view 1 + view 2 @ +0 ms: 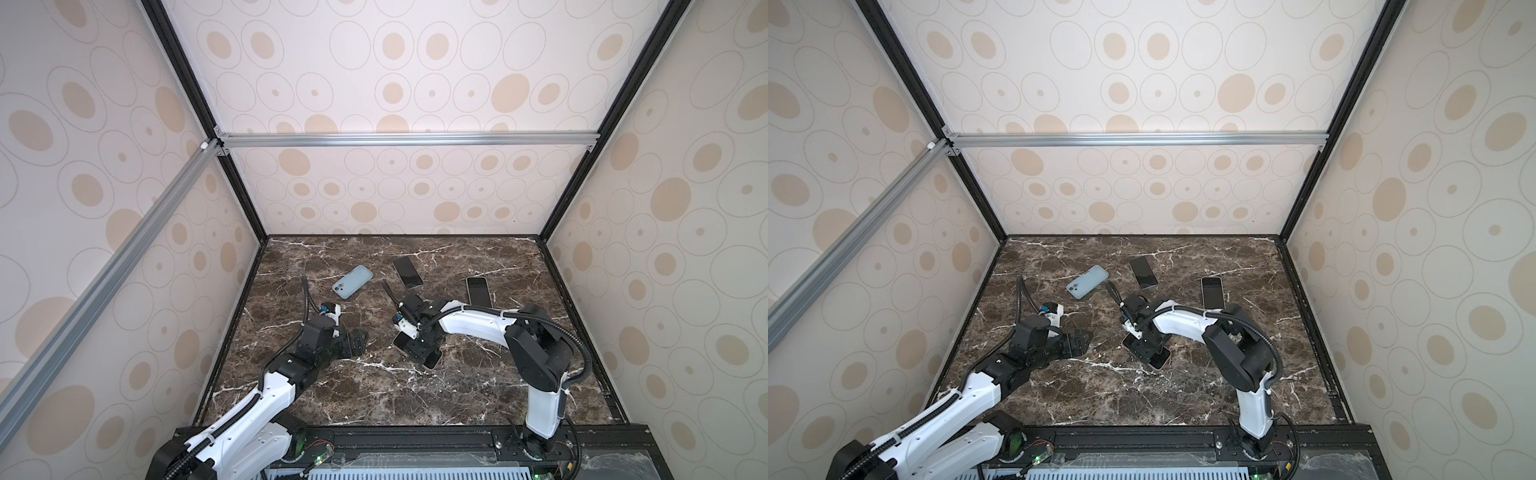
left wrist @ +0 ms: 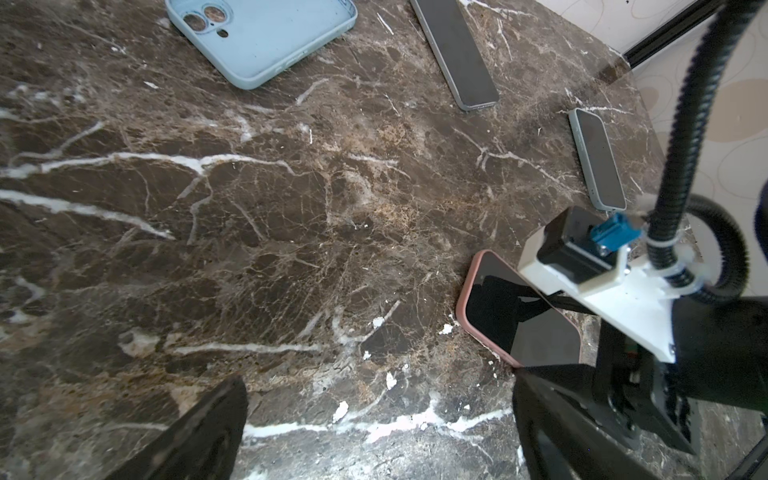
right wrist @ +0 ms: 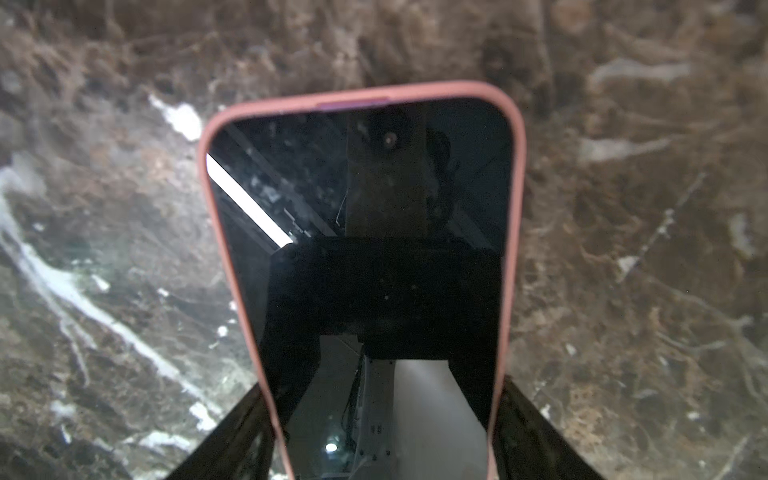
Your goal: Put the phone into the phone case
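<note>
A phone with a dark screen in a pink case (image 3: pixel 361 208) lies low on the marble near the middle in both top views (image 1: pixel 432 360) (image 1: pixel 1160 358). My right gripper (image 3: pixel 382 386) comes down from above it and is shut across its width, one finger against each long pink edge. An empty light-blue phone case (image 1: pixel 352 282) (image 2: pixel 266 37) lies inside-up further back left, apart from both grippers. My left gripper (image 1: pixel 359 340) (image 2: pixel 378 382) stands open over bare marble, left of the pink-cased phone (image 2: pixel 511 320), with nothing between its fingers.
Two phones lie screen-up toward the back: a bare dark one (image 1: pixel 407 272) (image 2: pixel 457 54) and one in a light-rimmed case (image 1: pixel 478 291) (image 2: pixel 598 158), partly behind the right arm. Patterned walls and black frame rails enclose the marble table (image 1: pixel 374 395).
</note>
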### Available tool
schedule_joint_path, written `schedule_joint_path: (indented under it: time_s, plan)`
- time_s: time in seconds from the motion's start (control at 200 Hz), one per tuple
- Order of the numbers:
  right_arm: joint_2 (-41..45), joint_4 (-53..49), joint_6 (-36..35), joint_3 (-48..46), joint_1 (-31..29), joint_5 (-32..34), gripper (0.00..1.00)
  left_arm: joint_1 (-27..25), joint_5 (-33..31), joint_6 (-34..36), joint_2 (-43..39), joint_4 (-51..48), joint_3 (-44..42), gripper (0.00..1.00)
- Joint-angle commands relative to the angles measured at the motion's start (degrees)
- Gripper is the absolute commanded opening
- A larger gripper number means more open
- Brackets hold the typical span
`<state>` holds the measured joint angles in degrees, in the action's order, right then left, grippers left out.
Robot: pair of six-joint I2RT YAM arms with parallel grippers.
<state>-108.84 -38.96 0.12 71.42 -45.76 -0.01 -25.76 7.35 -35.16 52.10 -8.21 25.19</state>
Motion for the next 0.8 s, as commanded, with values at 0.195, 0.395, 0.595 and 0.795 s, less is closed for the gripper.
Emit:
schedule_joint_path:
  time_s: [0.195, 0.395, 0.595, 0.795]
  plan:
    - [9.23, 2.1, 12.45, -2.43, 6.8, 2.65, 0.27, 0.58, 0.64, 1.22, 1.41, 1.53, 0.81, 1.0]
    - [13.34, 0.09, 14.68, -1.24, 12.06, 6.89, 0.23, 0.66, 0.68, 2.27, 1.99, 1.26, 1.25, 1.0]
    - [14.33, -1.95, 14.84, 1.17, 18.09, 8.24, 0.22, 0.75, 0.73, 2.86, 2.55, 1.26, 1.53, 1.0]
    - [13.07, -5.38, 12.06, 5.23, 23.8, 11.68, 0.22, 0.73, 0.83, 3.68, 3.46, 0.56, 2.4, 0.99]
